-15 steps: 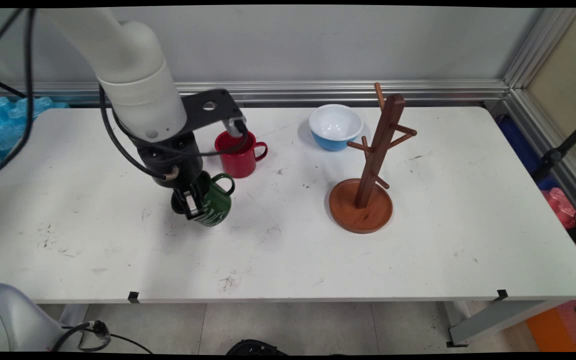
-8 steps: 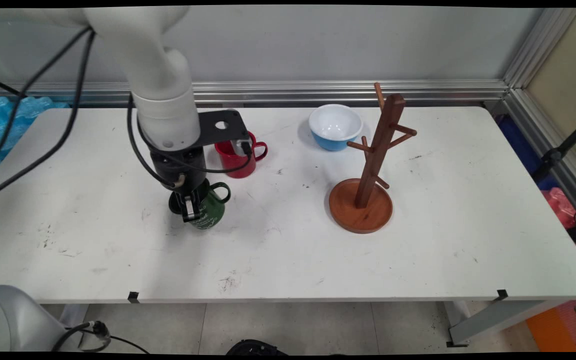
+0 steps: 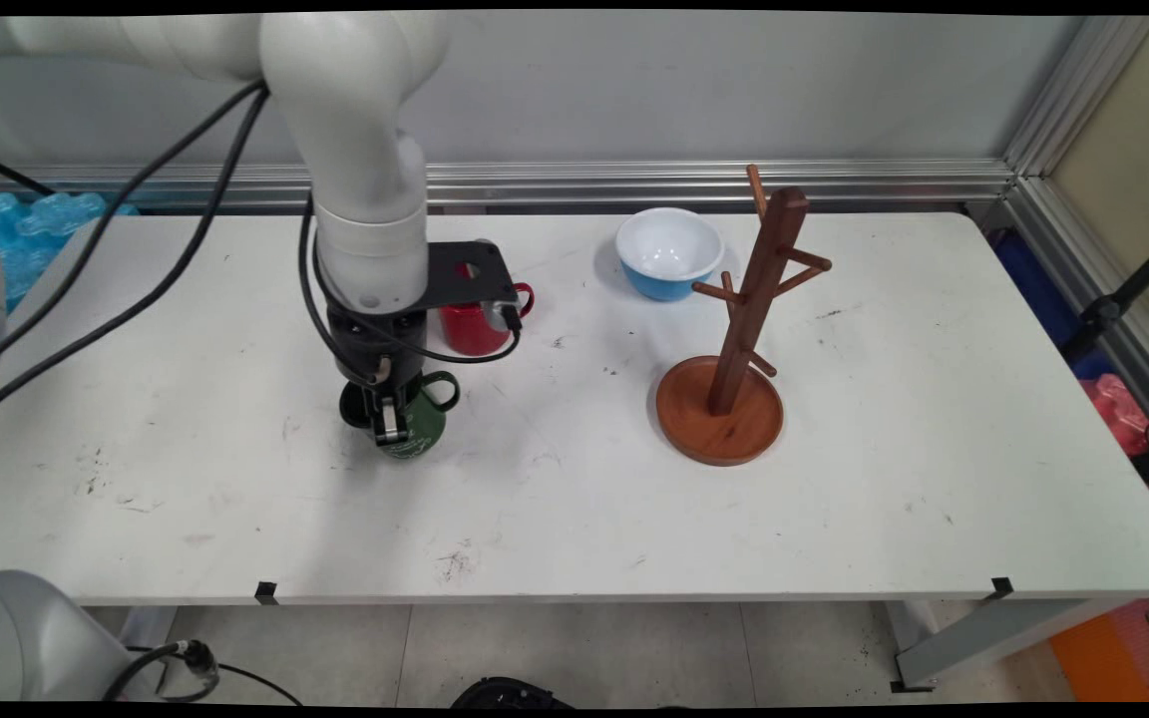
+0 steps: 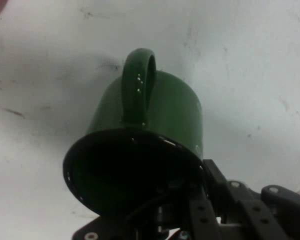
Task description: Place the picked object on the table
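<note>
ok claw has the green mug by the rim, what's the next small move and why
Probably a last small lowering to set the mug down, then opening the claw. The claw is shut on the green mug, one finger inside the rim, and the mug sits low over the table. The red mug stands close behind it, but I would set the green one down here and let go.

I have the green mug (image 3: 417, 424) pinched at its rim by my gripper (image 3: 387, 427), one finger inside the mouth and one outside against the wall. It is glossy dark green with a black interior and pale lettering on its side that I can't read. Its loop handle (image 4: 138, 85) points toward the table's right. The mug sits low over the white table's (image 3: 574, 499) left-centre; I think its base is on or just off the surface, but the arm blocks my view there.
</note>
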You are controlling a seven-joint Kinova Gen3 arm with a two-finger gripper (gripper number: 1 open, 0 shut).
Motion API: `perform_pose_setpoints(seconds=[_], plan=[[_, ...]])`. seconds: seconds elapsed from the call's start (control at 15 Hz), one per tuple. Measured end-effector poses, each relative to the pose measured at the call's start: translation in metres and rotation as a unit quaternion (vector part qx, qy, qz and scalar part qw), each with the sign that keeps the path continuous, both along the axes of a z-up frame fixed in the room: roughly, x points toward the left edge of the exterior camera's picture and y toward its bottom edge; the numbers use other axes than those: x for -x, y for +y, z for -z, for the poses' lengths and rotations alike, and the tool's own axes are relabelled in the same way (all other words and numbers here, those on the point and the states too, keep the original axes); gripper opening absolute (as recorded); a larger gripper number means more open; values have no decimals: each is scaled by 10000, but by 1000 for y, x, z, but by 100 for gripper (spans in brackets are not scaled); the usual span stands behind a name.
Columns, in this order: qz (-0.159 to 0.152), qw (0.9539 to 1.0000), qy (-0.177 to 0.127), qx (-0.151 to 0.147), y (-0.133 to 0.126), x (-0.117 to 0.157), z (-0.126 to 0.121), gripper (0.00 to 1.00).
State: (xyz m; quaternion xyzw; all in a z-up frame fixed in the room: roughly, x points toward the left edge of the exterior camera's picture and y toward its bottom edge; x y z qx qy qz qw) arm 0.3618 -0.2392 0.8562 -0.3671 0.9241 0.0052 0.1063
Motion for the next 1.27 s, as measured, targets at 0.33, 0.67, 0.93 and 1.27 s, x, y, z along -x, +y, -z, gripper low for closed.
perform_pose_setpoints(seconds=[0.33, 0.67, 0.93, 1.27], plan=[[11, 10000, -97, -12, -8, 10, 10, 0], [-27, 9998, -172, 21, -15, 17, 16, 0], [-85, 9998, -181, 40, -16, 22, 21, 100], [-124, 9998, -146, 80, -17, 26, 25, 100]])
